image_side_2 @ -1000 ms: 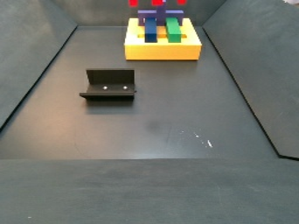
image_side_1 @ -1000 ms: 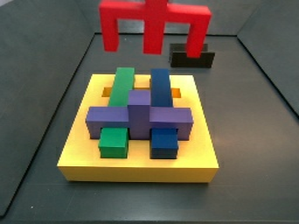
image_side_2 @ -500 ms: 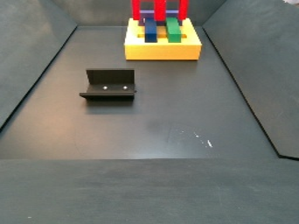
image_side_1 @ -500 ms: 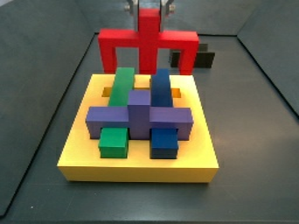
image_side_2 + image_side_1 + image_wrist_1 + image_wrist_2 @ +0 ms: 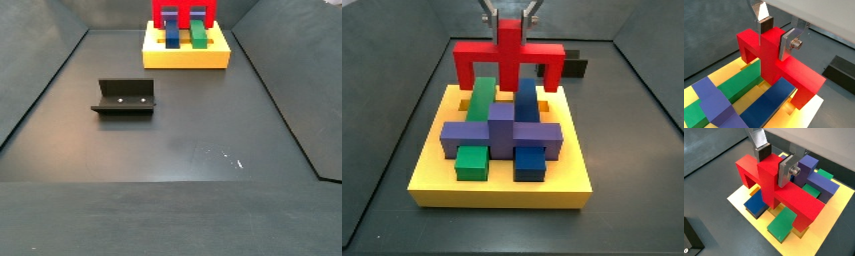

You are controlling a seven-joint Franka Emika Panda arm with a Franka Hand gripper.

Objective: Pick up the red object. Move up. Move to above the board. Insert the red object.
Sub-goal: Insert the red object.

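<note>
Red object (image 5: 508, 58) sits clamped by its upright stub in the gripper (image 5: 773, 36), over the back end of the board (image 5: 500, 190). Bar runs crosswise to the green block (image 5: 482, 95) and blue block (image 5: 525, 98), legs pointing down. Legs look close to the slots; contact unclear. Fixture (image 5: 124, 97) stands well apart.

The gripper (image 5: 509, 22) runs off the top edge in a side view, only its fingertips showing on the stub of the red object (image 5: 508, 58). That piece covers the rear of the board (image 5: 502, 182), so the legs' ends are perhaps in the slots; it cannot be told. The fixture (image 5: 576, 67) peeks half-hidden behind.
</note>
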